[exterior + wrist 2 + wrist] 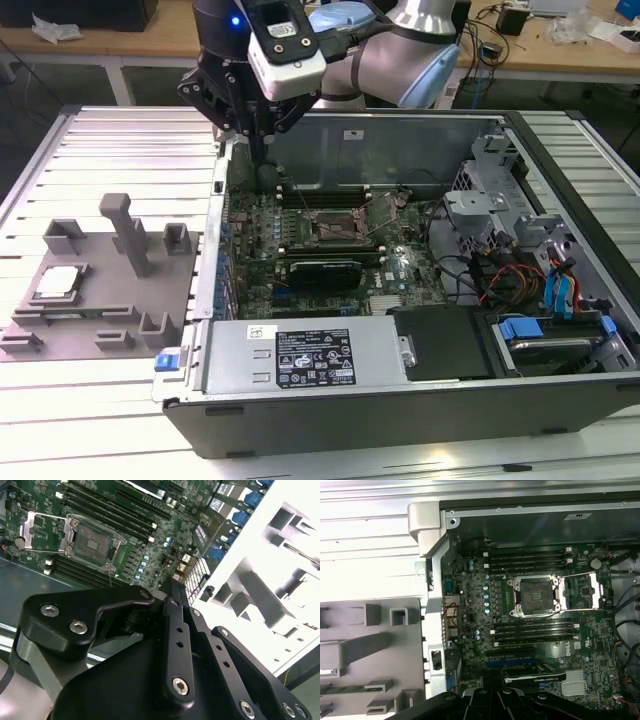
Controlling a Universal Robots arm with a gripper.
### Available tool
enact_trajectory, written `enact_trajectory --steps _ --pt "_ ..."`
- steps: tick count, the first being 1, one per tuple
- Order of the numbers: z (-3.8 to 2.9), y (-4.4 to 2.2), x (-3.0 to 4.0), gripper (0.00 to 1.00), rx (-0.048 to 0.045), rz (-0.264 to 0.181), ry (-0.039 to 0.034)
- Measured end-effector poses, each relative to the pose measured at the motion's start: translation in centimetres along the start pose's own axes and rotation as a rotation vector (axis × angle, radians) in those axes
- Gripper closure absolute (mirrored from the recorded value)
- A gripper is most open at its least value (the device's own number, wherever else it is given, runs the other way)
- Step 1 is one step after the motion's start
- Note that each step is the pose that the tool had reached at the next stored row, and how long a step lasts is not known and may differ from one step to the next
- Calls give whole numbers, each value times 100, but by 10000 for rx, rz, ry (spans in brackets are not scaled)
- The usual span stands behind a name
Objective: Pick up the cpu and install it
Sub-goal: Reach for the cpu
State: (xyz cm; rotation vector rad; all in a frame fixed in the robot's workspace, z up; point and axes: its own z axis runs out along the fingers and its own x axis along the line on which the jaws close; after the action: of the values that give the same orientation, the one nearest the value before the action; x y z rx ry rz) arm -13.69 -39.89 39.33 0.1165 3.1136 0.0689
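The cpu [57, 283], a small silver square chip, lies flat in a recess at the exterior view's left end of the grey fixture plate [110, 295]. My gripper [260, 160] hangs over the back left corner of the open computer case, well apart from the cpu, its fingers together and nothing held. On the green motherboard the dark square socket [335, 232] is open, with its metal load plate [382, 208] swung up. Both wrist views show the socket [535, 596] [92, 544] empty. The gripper's black linkages [170, 630] fill the near part of the second wrist view.
A tall grey post [125, 230] and small blocks stand on the fixture. The case's side wall [215, 250] runs between fixture and motherboard. A power supply [300, 355] sits at the case front, and a drive cage with cables [530, 270] is at the exterior view's right.
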Motion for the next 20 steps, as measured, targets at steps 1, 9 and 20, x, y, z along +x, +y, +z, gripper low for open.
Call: enact_trajectory --steps 1,9,20 --pt "-1 -2 30 89 1 0 -1" --pt "-6 -16 221 89 -1 1 -7" --pt "-14 -38 509 89 -1 -1 -12"
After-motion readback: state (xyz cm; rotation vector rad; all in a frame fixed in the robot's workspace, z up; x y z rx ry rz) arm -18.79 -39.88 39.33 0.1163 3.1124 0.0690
